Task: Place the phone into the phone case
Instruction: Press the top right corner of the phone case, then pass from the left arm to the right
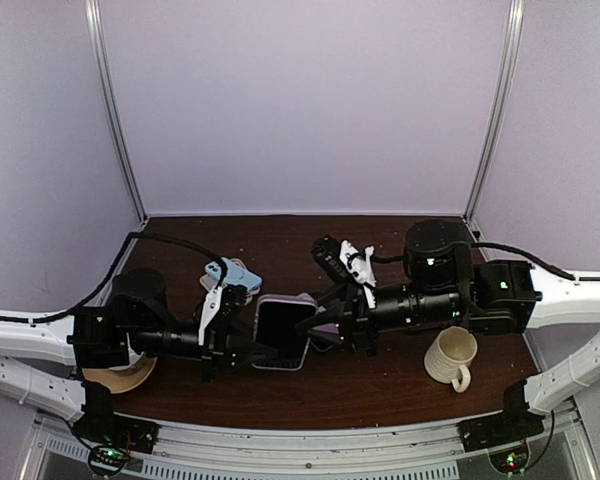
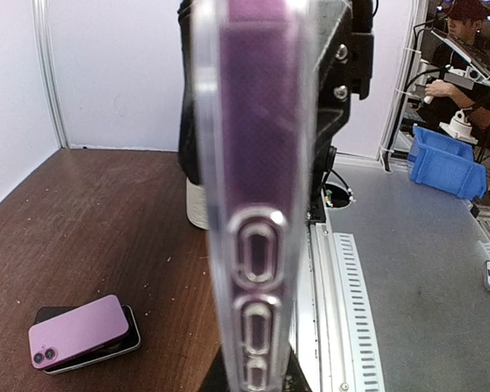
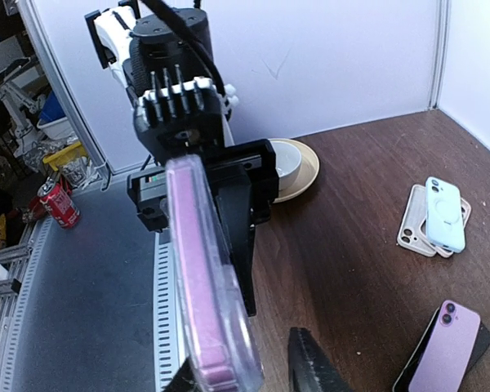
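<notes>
Dark wood bench: near its front edge, mid-width, the left gripper clamps one side and the right gripper is part open beside the opposite side of the clear phone case, which holds the purple phone. It looks light, slick and slightly flexible, best held by the rims. A pale-blue phone lies farther back.

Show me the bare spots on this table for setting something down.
Bare: the back strip of the table, and the front edge between bowl and mug. Crowded: the middle, where the left gripper and right gripper flank the case.
</notes>
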You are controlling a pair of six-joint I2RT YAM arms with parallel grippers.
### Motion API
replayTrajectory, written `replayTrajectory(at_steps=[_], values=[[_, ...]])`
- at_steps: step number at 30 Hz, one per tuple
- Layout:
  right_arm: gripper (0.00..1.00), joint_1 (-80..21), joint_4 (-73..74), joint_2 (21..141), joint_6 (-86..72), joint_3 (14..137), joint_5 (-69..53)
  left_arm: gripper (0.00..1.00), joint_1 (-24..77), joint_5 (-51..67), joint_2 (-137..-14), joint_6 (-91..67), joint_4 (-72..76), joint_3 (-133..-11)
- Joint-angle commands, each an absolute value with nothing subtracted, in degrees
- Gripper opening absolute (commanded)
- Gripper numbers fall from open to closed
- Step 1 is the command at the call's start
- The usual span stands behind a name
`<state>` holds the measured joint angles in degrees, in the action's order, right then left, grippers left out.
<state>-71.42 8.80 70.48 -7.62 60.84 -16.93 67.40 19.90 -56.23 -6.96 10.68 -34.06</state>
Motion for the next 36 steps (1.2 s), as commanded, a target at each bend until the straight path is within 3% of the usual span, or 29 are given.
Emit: replayTrajectory(at_steps=[1, 5, 8, 17, 23, 29, 32, 36], values=[[0.29, -71.1, 5.8, 70.4, -8.4, 60.4, -17.6, 0.00, 67.3, 20.2, -54.5, -8.6, 19.0, -34.3], [0.54, -71.1, 5.4, 71.0, -9.0, 60.2, -18.4, 0.00, 67.3, 20.0, -53.6, -11.3, 22.4, -34.1], [0.57, -71.1, 4.6, 71.6, -9.7, 59.7, -19.5, 0.00, 67.3, 19.4, -52.4, -13.4, 25.8, -33.9], [0.37, -71.1, 0.7, 71.4, -10.6, 58.5, -20.6, 0.00, 67.3, 21.0, -52.6, -14.3, 24.9, -35.3], [0.37, -71.1, 0.2, 72.2, -10.7, 59.0, -22.0, 0.00, 67.3, 21.3, -53.0, -14.5, 24.7, -35.5], [0.07, -71.1, 0.3, 73.1, -10.6, 60.0, -23.8, 0.00, 67.3, 21.5, -53.1, -14.7, 24.5, -35.6], [0.00, -71.0, 0.3, 71.9, -10.6, 59.6, -23.2, 0.00, 67.3, 20.8, -52.6, -14.7, 23.8, -35.5], [0.00, -71.1, 0.6, 70.2, -10.6, 59.4, -22.2, 0.00, 67.3, 20.8, -52.2, -13.8, 21.2, -36.5]])
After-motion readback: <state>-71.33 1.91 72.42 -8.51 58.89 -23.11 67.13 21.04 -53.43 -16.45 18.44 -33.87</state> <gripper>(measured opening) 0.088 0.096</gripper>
